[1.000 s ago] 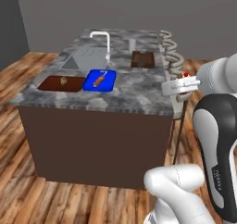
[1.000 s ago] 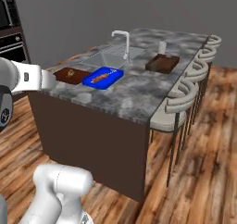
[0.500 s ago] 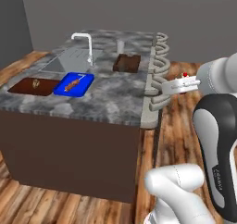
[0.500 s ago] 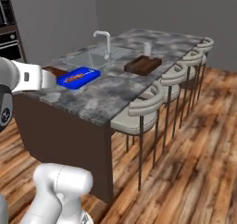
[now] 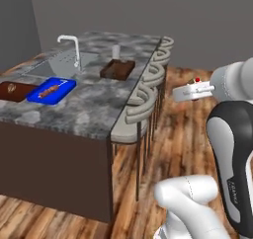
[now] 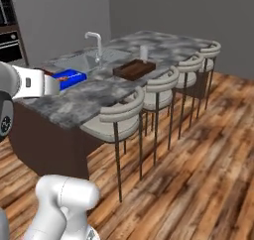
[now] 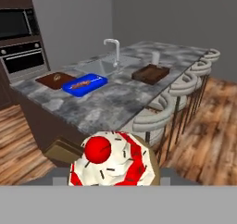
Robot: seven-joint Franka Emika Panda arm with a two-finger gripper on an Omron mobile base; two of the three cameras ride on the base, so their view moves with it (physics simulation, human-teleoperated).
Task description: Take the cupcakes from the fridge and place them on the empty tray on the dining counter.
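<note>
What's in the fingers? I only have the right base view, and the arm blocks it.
Observer: A red-topped cupcake with white frosting, held.
Operator: Anything hidden behind the arm near the blue tray?
Observer: A reddish-brown board lies right beside the blue tray.
Operator: What's on the blue tray?
Observer: A brown skewer, lying along it.

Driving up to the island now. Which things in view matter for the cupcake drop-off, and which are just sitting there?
Job:
- red-topped cupcake, held in the gripper
- dark wooden tray, empty
- dining counter

Lying about:
- blue tray with skewered food
- reddish-brown board
- faucet and sink
- stools
- oven
</note>
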